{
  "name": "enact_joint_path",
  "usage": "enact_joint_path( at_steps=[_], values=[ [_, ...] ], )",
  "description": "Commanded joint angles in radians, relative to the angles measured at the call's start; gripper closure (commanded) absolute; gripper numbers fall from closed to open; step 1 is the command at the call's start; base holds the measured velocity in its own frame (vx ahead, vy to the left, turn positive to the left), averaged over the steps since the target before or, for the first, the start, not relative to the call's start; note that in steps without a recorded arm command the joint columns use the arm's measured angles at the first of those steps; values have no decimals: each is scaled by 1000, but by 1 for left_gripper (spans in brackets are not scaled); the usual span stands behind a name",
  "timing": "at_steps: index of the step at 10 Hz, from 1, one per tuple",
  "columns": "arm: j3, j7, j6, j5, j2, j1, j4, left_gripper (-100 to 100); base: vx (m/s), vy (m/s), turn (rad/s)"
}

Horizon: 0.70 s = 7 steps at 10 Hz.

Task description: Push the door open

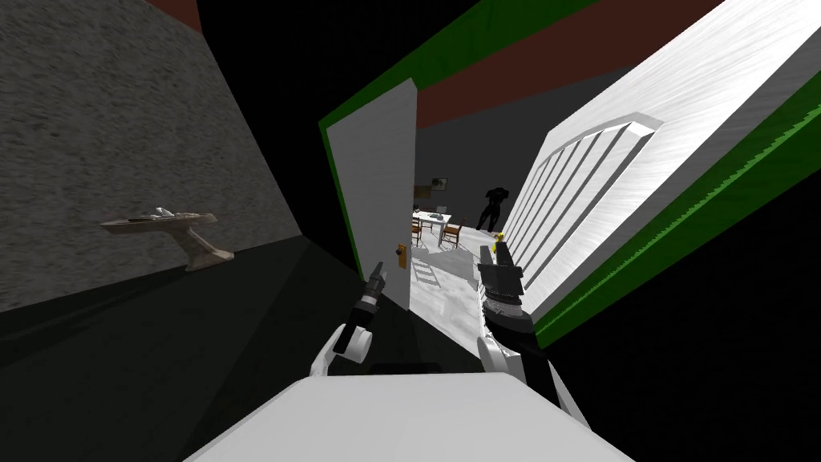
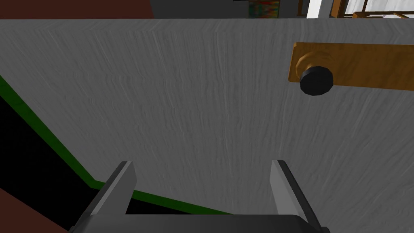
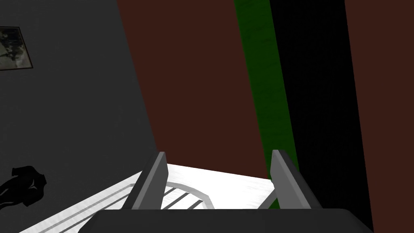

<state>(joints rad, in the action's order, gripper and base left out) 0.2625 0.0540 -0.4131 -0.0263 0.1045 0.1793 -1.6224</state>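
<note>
White door (image 1: 377,176) stands ajar, open gap at twelve o'clock; left jaws, spread empty, face it near the black knob (image 2: 316,81); right jaws spread empty at one o'clock.

A pale shelf (image 1: 164,227) juts from the rough wall (image 1: 96,136) on the left, with something small and white on top. Far ahead, a white table (image 1: 433,218) stands with wooden chairs (image 1: 453,234) beside it. Near them is a black figure (image 1: 491,207), perhaps a statue. A framed picture (image 3: 14,48) hangs on the dark wall (image 3: 81,101).
</note>
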Motion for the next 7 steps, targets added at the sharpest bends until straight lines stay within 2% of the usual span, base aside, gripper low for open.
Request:
enact_joint_path(
  at_steps=[1, 7],
  values=[
    [13, 7, 21, 2, 2, -28, 34, -100, 83, 111, -97],
    [61, 30, 64, 8, 10, -106, 155, -100, 72, 112, -94]
  ],
)
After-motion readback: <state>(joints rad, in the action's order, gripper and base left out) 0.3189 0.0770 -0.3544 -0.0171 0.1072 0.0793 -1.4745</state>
